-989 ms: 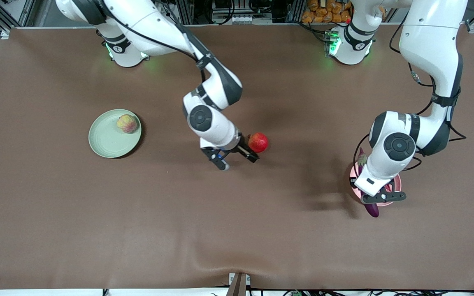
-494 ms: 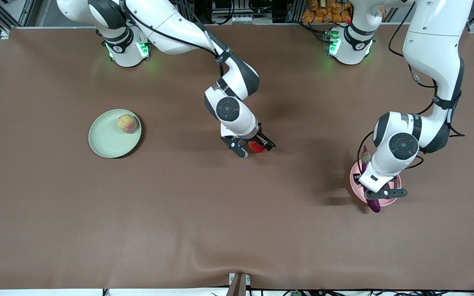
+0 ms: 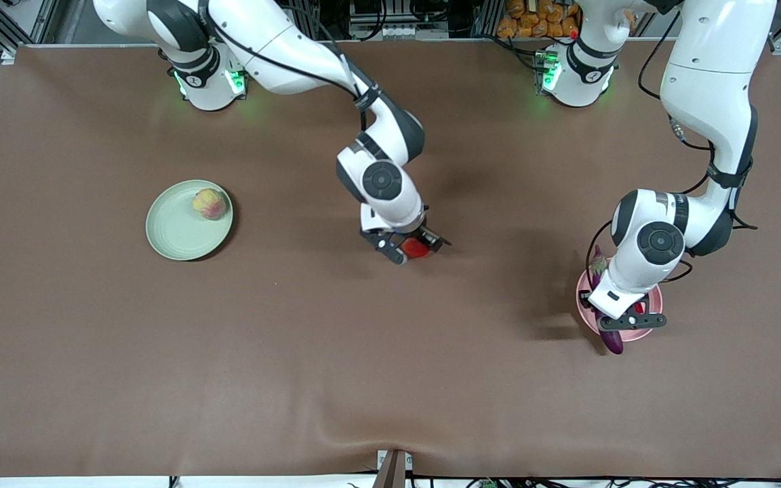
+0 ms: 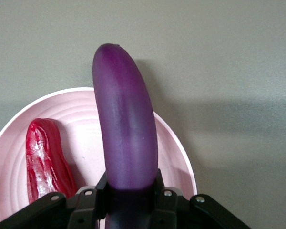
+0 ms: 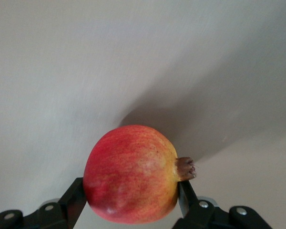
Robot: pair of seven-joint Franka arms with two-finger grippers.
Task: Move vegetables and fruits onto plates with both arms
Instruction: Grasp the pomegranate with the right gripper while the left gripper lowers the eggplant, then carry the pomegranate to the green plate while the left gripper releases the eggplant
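Note:
My right gripper (image 3: 412, 248) is shut on the round red fruit (image 3: 417, 249) at the table's middle; in the right wrist view the fruit (image 5: 132, 174) fills the gap between both fingers, low over its own shadow. My left gripper (image 3: 632, 320) is over the pale pink plate (image 3: 655, 298), shut on the purple eggplant (image 3: 612, 343). In the left wrist view the eggplant (image 4: 125, 133) lies across the plate (image 4: 174, 148) with its tip past the rim. The red chili pepper (image 4: 45, 162) lies in the plate beside it. The peach-like fruit (image 3: 209, 203) rests on the pale green plate (image 3: 173, 237).
The brown table cover (image 3: 295, 352) has a raised wrinkle at its edge nearest the front camera. The green plate is toward the right arm's end and the pink plate toward the left arm's end. The two arm bases stand along the top edge.
My right gripper moved from beside the red fruit to over it and closed on it. My left gripper shifted slightly over the pink plate with the eggplant.

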